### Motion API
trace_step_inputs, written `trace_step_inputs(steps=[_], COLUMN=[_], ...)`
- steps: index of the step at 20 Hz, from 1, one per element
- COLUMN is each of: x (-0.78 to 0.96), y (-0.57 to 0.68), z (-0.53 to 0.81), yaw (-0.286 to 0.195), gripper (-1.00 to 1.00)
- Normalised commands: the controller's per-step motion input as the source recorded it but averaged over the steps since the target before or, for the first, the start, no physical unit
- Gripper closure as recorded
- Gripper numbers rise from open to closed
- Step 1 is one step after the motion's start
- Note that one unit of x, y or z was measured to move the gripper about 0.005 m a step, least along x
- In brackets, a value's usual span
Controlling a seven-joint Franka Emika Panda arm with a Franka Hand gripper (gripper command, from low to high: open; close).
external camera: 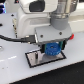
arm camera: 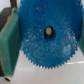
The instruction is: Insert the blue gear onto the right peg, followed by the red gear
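My gripper [external camera: 51, 48] is shut on the blue gear [external camera: 52, 50] and holds it flat just over the exterior view's right part of the black-framed grey plate [external camera: 36, 59]. In the wrist view the blue gear [arm camera: 47, 52] fills most of the picture between my gripper's [arm camera: 45, 42] teal finger pads [arm camera: 9, 42]. A dark spot shows in its hub hole [arm camera: 48, 32]; I cannot tell whether that is the right peg. The right peg is hidden under the hand in the exterior view. The red gear shows in part behind the hand's right edge in the exterior view.
The arm's white body [external camera: 35, 20] blocks the upper middle of the exterior view. A black cable [external camera: 11, 37] runs along the exterior view's left. The plate lies on a white table [external camera: 20, 72].
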Motion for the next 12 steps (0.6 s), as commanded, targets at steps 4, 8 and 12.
trace_step_inputs(steps=[4,8,12], x=[0.16,0.19,0.21], y=[0.00,0.01,0.04], z=[-0.17,-0.14,-0.14], yaw=[0.000,0.000,0.000], gripper=[1.00,1.00,1.00])
